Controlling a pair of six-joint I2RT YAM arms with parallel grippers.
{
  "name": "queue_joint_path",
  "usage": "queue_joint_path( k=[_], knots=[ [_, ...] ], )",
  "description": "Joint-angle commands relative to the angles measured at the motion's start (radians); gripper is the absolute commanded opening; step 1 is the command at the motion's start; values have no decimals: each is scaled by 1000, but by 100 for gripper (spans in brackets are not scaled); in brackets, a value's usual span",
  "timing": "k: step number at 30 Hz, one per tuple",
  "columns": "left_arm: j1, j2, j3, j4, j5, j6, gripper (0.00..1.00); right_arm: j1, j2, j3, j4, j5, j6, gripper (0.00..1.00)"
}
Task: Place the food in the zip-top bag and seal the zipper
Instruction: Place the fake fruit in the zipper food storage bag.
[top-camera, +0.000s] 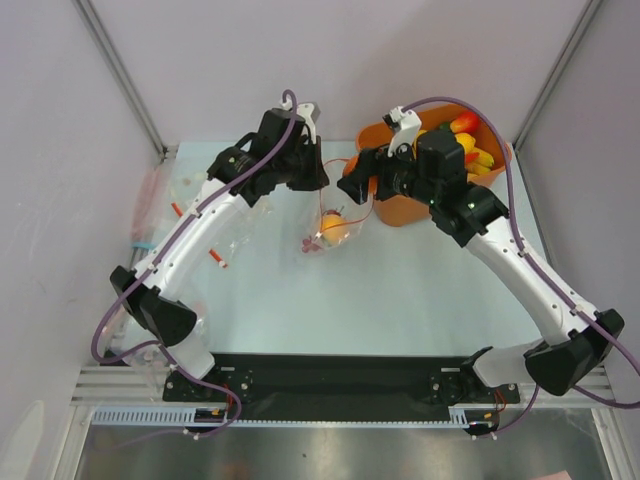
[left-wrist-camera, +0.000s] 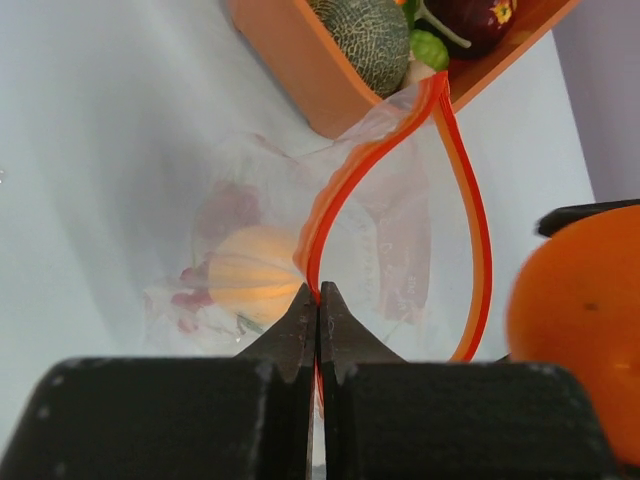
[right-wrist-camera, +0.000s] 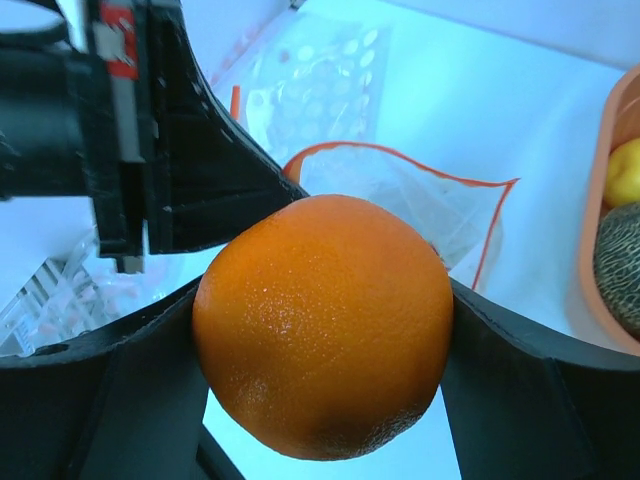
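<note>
One orange (right-wrist-camera: 325, 325) fills the right wrist view, clamped between the wide-spread fingers of the right gripper (right-wrist-camera: 322, 335). Left gripper (left-wrist-camera: 318, 315) is pinched tight on the zipper (left-wrist-camera: 472, 240) of the one zip-top bag (left-wrist-camera: 400, 225), which hangs open-mouthed at 8 o'clock of the one orange tub (top-camera: 395, 210). Inside the bag lie one yellow-orange fruit (left-wrist-camera: 250, 272) and one reddish-purple piece (left-wrist-camera: 228, 212). One netted melon (left-wrist-camera: 365, 35) shows in the tub. One red label (right-wrist-camera: 118, 40) is too blurred to read.

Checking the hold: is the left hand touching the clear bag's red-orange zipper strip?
Touching. Left wrist view: left hand pinches the red-orange zipper strip.
</note>
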Motion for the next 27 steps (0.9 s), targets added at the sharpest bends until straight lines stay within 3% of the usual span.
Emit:
queue_joint_path(
  k=[1,7,13,14,27],
  knots=[
    [-5,-21,63,34,47,-34,0,23,12,-19,81,-7,24,65],
    [-17,-42,34,65,108,-81,0,32,78,-45,27,76,12,67],
    [-19,-49,25,72,126,-92,0,32,67,-84,46,98,32,91],
    [-19,-50,26,72,125,-92,0,31,67,-85,44,123,35,99],
    [-19,-52,28,49,97,-77,0,-6,-3,-41,-3,199,52,100]
  ],
)
